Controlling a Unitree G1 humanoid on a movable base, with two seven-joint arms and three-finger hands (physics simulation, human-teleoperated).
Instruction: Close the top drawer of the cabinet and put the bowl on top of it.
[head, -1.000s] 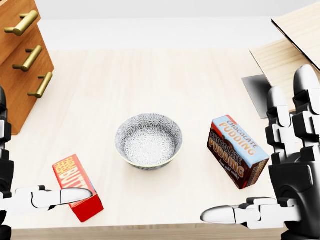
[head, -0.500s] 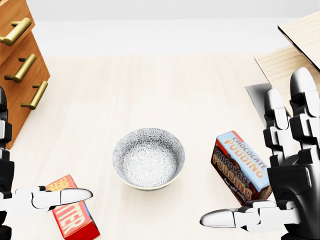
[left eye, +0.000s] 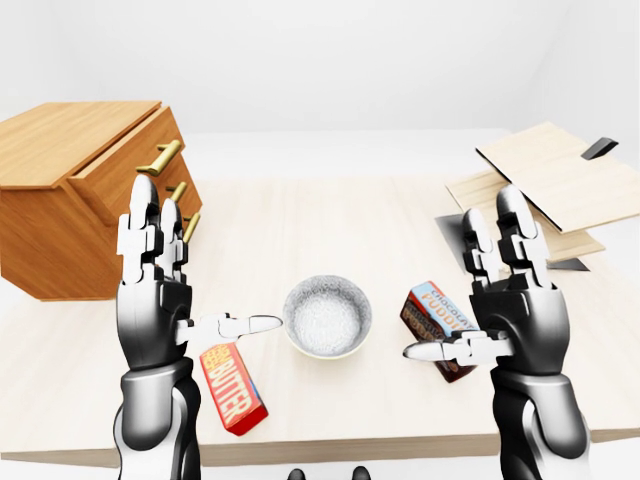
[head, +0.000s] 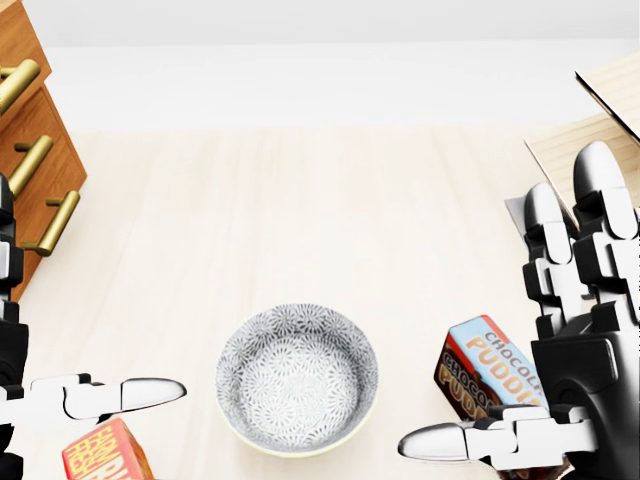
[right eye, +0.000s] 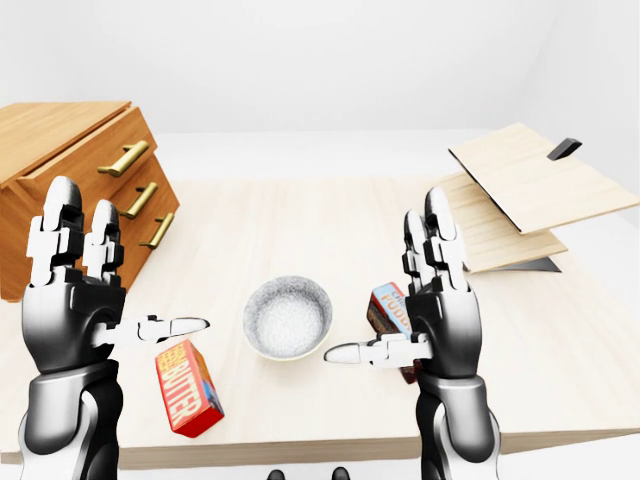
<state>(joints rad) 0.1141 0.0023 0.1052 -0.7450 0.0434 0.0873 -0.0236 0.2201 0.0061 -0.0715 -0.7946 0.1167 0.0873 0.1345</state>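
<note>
Everything in the head view has slid down and slightly apart, so it is the camera that has moved; nothing on the desk has shifted of itself. The pale wooden desk (left eye: 330, 220) carries it all. At the left of the left-eye view stands the brown wooden cabinet with brass handles (left eye: 60, 200), and its top drawer (left eye: 125, 165) seems to jut out past the ones below. Light wooden boards (left eye: 560, 180) lie stacked at the right. The left hand (left eye: 155, 300) and right hand (left eye: 520, 310) are raised, fingers (left eye: 140, 225) spread apart and upright, gripping nothing. Between them on the desk sits the grey patterned bowl (head: 297, 390), with a blue and brown chocolate pudding box (left eye: 432, 312) to its right and a red butter box (left eye: 232, 385) to its left, touching neither. Neither step looks done to me. I'd say the drawer comes next: the left hand must reach its face and push it flush.
</note>
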